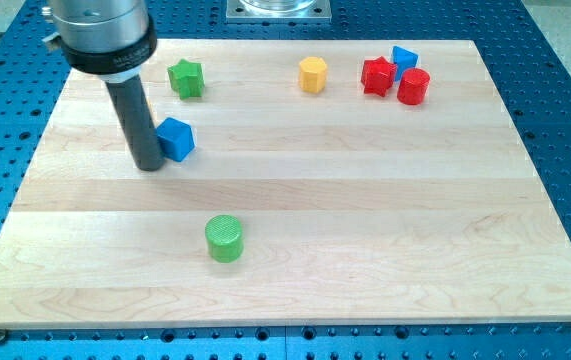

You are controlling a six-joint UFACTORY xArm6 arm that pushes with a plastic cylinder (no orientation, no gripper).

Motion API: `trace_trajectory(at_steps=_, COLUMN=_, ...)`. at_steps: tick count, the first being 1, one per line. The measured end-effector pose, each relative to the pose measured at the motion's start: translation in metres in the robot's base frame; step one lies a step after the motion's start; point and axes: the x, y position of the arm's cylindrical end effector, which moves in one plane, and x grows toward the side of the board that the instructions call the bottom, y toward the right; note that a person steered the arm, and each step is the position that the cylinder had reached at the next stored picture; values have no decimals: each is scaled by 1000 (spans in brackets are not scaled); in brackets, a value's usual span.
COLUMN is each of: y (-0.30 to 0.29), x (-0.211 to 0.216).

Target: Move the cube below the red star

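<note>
My tip (151,166) presses bare against the left side of the blue cube (176,138), far-left on the board (365,250). The red star (376,76) sits well apart, far right; nearly the whole push remains.

Along the top edge of the tabletop (465,250), a green star (186,78), a yellow block (312,74) and, toward the top right corner, a crowded red star (377,76), blue block (403,59) and red cylinder (414,87) are standing out of the way. Open wood is stretching between the blue cube (176,138) and that cluster. Only a green cylinder (225,239) is sitting toward the bottom edge.
</note>
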Motion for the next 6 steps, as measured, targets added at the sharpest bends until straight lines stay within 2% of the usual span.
trace_trajectory(at_steps=1, y=-8, x=-11)
trace_trajectory(at_steps=2, y=17, x=-29)
trace_trajectory(at_steps=4, y=158, x=-36)
trace_trajectory(at_steps=5, y=223, x=-57)
trace_trajectory(at_steps=6, y=253, x=-67)
